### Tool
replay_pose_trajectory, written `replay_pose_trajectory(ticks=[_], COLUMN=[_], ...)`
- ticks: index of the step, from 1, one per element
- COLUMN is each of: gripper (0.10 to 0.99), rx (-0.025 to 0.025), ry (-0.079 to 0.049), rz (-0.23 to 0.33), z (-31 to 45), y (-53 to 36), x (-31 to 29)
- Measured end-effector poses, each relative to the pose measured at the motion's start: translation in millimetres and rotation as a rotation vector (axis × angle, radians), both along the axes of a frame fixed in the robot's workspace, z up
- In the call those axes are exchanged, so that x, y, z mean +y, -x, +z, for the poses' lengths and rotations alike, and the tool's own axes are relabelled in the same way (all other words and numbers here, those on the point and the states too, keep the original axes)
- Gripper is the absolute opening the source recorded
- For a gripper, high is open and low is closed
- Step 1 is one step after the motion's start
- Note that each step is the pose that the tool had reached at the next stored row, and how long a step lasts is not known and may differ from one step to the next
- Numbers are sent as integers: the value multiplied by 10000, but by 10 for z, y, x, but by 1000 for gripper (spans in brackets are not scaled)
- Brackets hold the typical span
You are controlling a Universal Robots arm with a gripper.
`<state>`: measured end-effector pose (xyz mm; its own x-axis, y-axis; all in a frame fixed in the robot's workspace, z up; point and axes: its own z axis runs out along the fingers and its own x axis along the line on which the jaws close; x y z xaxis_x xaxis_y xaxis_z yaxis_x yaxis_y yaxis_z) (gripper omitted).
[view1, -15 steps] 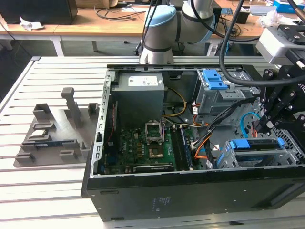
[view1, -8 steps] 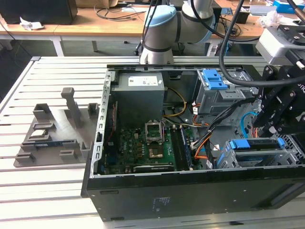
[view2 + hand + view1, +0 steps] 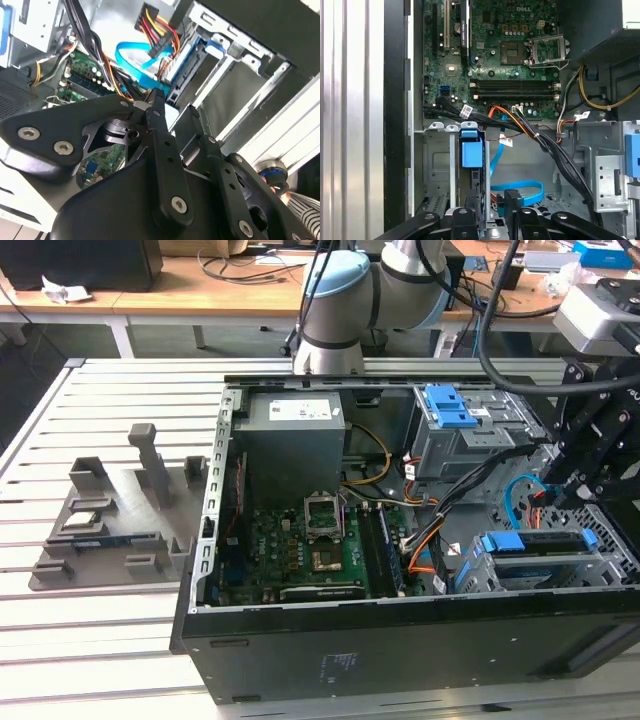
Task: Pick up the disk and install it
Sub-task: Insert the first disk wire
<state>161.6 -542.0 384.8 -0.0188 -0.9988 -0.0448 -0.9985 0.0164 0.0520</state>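
Observation:
The disk (image 3: 530,542) stands on edge in the lower drive cage at the front right corner of the open computer case, and its blue carrier bracket runs along the top. In the first wrist view its blue bracket tab (image 3: 471,152) shows edge-on in the cage. My black gripper (image 3: 565,490) hangs just above that cage, apart from it. In both wrist views the gripper (image 3: 172,112) (image 3: 492,207) is open, its two fingers a little apart with nothing held between them.
A blue data cable (image 3: 520,192) and black-and-orange power leads (image 3: 540,137) lie beside the cage, under the gripper. A second grey cage with a blue latch (image 3: 450,405) sits behind. The motherboard (image 3: 300,540) covers part of the case floor. A grey fixture (image 3: 110,520) rests on the slatted table.

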Motion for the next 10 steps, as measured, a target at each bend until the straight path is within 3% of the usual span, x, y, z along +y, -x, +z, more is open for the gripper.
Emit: replay_pose_trajectory(ticks=[4,6,10], gripper=[361,361,361], rx=[26,63,92], ry=[9,21,114], rz=[2,0,-47], z=[-2,-17,-82], y=[-125,-210,-273], x=[98,156,196])
